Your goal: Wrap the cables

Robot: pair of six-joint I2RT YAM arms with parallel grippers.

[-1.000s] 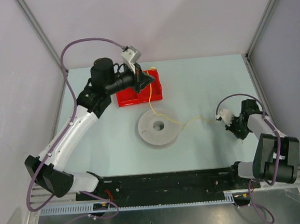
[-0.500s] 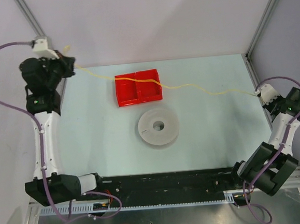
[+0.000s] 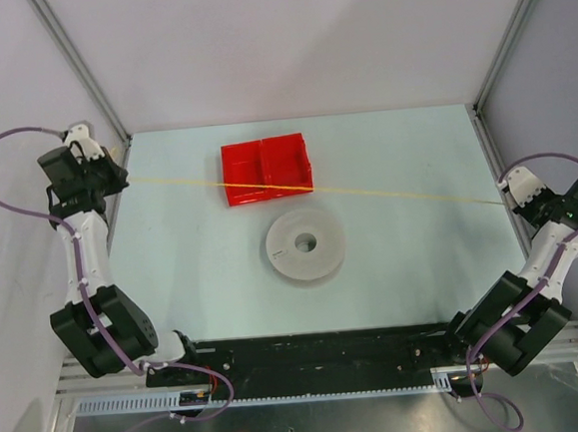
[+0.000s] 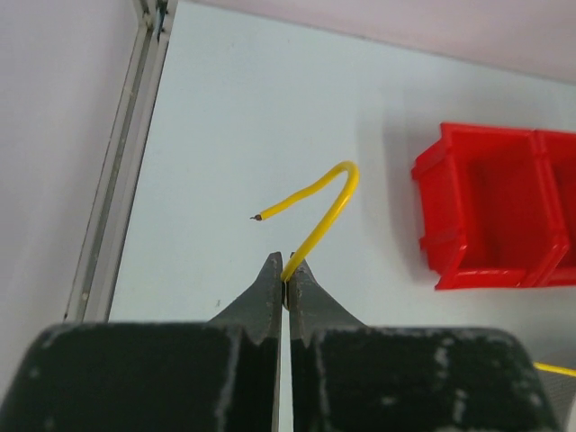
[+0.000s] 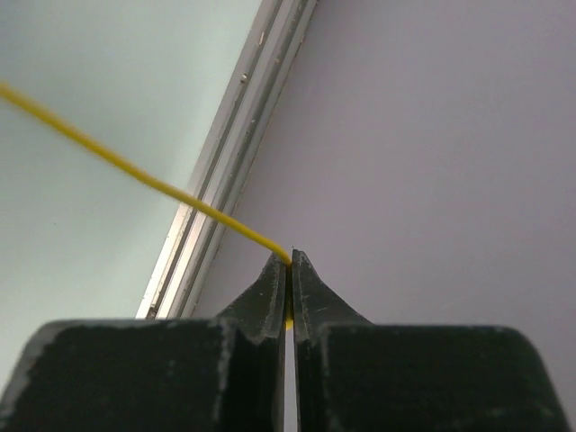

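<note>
The cable (image 3: 387, 193), a thin yellow wire, runs taut and straight across the table from left to right, passing over the red bin (image 3: 265, 170). My left gripper (image 3: 116, 176) sits at the table's far left edge, shut on one end. In the left wrist view the cable (image 4: 319, 229) comes out between the closed tips of the left gripper (image 4: 288, 270), and its free end curls back in a hook. My right gripper (image 3: 508, 195) is at the right edge near the wall. In the right wrist view the right gripper (image 5: 290, 261) is shut on the other end of the cable (image 5: 135, 171).
A white round spool (image 3: 304, 245) with a centre hole lies flat mid-table, just in front of the wire. The two-compartment red bin (image 4: 490, 211) stands behind it. Metal frame posts (image 3: 77, 72) and grey walls close both sides, tight against each gripper.
Both arms swung outward to the table's side edges. The wire went from a slack loop near the spool, to a sagging line, to a straight taut line.
</note>
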